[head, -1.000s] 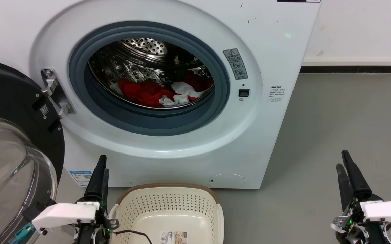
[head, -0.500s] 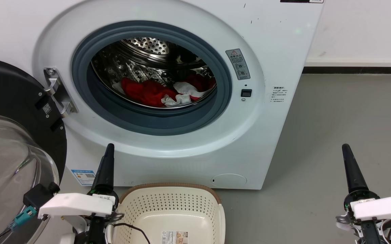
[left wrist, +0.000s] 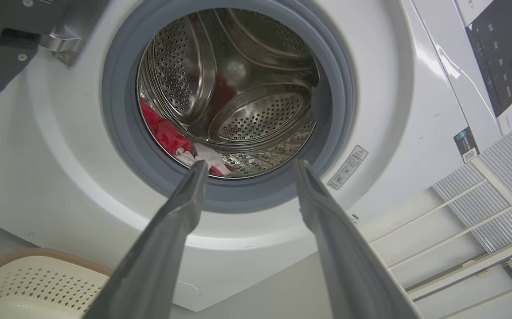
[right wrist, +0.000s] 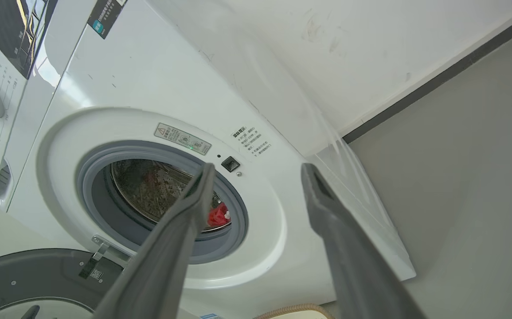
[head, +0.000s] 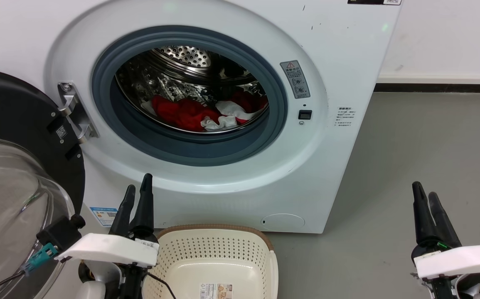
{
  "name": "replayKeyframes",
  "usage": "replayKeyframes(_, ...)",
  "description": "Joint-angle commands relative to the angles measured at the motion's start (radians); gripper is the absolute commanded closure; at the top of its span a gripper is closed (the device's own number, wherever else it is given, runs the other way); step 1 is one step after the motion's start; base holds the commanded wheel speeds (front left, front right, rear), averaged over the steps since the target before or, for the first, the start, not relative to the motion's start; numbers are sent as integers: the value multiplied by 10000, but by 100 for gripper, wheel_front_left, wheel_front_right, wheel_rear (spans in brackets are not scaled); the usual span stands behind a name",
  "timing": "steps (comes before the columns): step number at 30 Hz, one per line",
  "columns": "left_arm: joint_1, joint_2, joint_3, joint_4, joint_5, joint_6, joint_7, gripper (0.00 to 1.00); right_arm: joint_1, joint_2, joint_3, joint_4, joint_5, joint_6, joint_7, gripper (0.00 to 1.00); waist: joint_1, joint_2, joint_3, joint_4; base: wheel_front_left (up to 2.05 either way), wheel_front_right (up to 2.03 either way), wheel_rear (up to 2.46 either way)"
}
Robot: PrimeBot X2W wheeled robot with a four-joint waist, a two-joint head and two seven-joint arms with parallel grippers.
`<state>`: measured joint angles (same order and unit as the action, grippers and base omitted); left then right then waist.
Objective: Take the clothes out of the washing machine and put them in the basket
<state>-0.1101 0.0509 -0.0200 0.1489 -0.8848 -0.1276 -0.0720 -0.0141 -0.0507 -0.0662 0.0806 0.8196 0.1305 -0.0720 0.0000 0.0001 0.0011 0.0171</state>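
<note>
Both left hand (head: 138,182) and right hand (head: 424,189) hang spread, below the clothes (head: 181,114)

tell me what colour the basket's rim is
The basket rim is brown, over a cream perforated body; clearest in the head view.

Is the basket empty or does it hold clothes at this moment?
Empty, as far as visible: the basket shows bare perforated walls and floor, with only a label; the red clothes lie inside the washing machine.

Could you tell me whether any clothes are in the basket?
No, the basket has no fabric in it; the clothes lie in the washing machine.
</note>
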Motion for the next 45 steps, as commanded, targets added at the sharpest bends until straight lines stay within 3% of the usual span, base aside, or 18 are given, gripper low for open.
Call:
replayKeyframes(1,-286,43,-30,-176,394,-26,-102,0,-28,-5,7,-183,-476,3,-105,0,0,-1,-5,9,0,0,0)
replayKeyframes(15,-311,16,-265,-42,2460,-5,-529,0,210,-2,43,-383,-2942,2,-229,0,0,-1,-41,129,0,0,0)
replayKeyframes(45,-547,77,-538,516,5881,189,-1281,0,494,3,-46,-498,-6074,2,-586,0,0,-1,-4,222,0,0,0)
